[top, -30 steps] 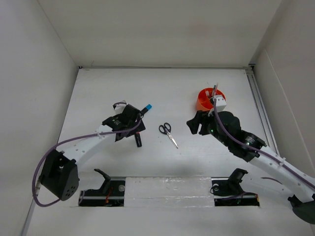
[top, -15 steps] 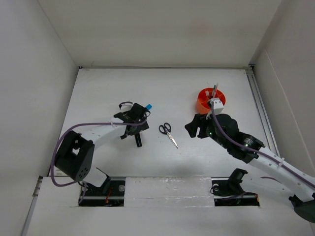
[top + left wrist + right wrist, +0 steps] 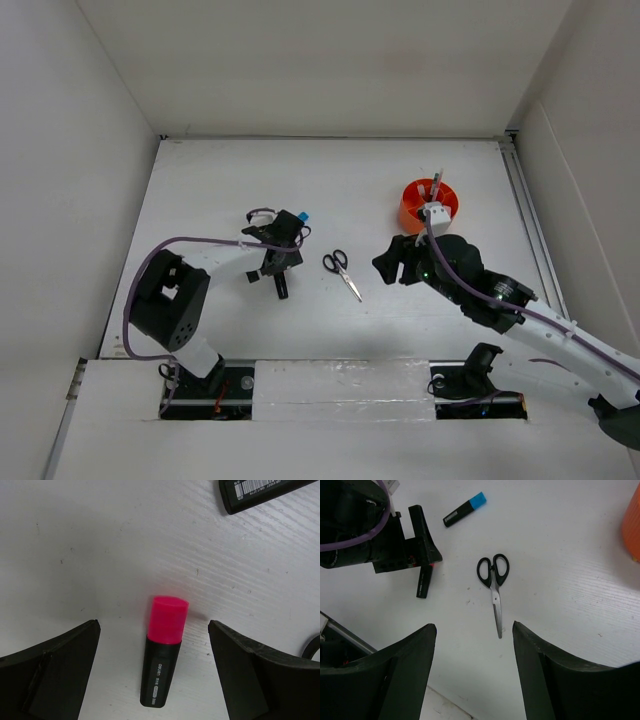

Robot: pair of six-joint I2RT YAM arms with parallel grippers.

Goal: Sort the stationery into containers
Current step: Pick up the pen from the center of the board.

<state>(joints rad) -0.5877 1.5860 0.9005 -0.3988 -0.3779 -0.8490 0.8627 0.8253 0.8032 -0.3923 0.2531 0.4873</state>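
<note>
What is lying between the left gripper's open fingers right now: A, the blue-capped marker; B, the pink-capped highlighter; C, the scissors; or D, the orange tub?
B: the left wrist view shows the pink-capped highlighter lying inside the open left gripper, not yet gripped.

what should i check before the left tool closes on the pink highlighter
1. Left tool open: ok, jaws spread wide.
2. Pink-capped black plastic highlighter centred between the jaws: ok, lying flat.
3. Neighbours clear of the grasp: ok, blue-capped black marker and black-handled metal scissors lie apart from it.
4. Tool low enough to grip: cannot tell.
5. Right tool out of the way: ok, open and empty, on the far side of the scissors.
6. Room in the round orange plastic tub: cannot tell.
</note>
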